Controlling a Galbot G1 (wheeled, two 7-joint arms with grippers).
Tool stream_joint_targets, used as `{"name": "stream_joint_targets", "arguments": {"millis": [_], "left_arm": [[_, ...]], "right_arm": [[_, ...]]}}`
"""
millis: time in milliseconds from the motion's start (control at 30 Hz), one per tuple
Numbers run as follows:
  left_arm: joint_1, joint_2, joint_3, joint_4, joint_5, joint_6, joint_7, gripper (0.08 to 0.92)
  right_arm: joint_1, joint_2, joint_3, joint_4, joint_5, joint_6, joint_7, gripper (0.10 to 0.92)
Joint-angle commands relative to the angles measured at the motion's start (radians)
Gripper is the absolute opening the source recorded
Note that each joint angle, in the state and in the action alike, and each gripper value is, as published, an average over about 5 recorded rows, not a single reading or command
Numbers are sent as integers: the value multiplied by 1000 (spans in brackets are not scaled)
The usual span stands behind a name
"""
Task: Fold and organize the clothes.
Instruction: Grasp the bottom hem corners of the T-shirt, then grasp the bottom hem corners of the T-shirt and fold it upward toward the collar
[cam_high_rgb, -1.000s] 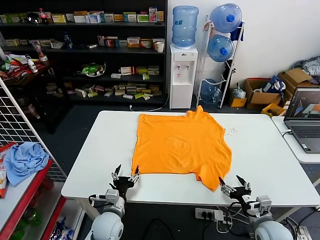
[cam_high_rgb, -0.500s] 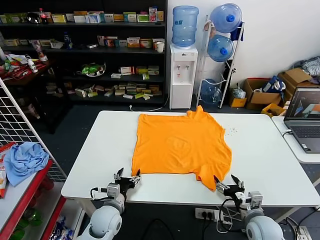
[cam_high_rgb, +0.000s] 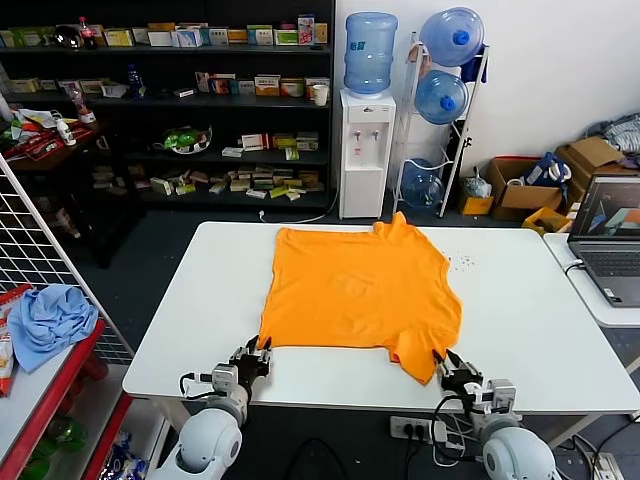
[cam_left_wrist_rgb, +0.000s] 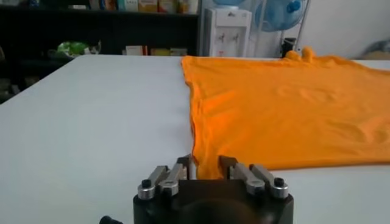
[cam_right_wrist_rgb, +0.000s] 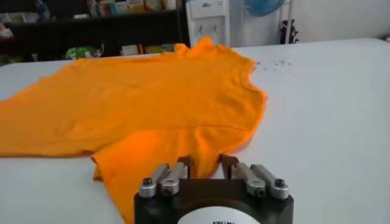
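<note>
I've got the left gripper (cam_high_rgb: 257, 349) at the near-left hem corner and the right gripper (cam_high_rgb: 446, 366) at the near sleeve of the orange T-shirt (cam_high_rgb: 358, 292) lying flat mid-table (cam_high_rgb: 180, 320), jaws part-open astride fabric, nothing pinched; close both evenly, lift together.

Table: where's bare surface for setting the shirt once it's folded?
The white table is bare on both sides of the orange T-shirt, widest toward the laptop. The near edge is crowded: left gripper at the hem corner and right gripper at the near sleeve.
</note>
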Motion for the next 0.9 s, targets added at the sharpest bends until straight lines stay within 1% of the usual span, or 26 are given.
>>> {"name": "stream_joint_targets", "arguments": {"millis": [33,133,267,433,667,767,900], "left_arm": [[4,2,2,-9,-11,18,1,256],[14,12,1,-32,-12,15,1,170],[26,34,-5,-60,-12,6,1,98],[52,68,-18,-105,-13,-4,-3,95],[116,123,-51,-214,-2,-13,-11,95],[132,128,-59,-241,42,-39,-2,95],[113,112,-58,-223,125,-105,16,95]], "right_arm": [[4,2,-3,4,-2,-8,6,199],[-17,0,-2,43,-6,-7,12,137],[-56,-4,-1,105,-34,0,14,125],[-103,-7,6,166,-77,8,19,125],[-216,-18,46,264,-115,21,33,125],[-247,-22,50,292,-145,39,34,125],[-224,-26,36,279,-194,97,30,125]]}}
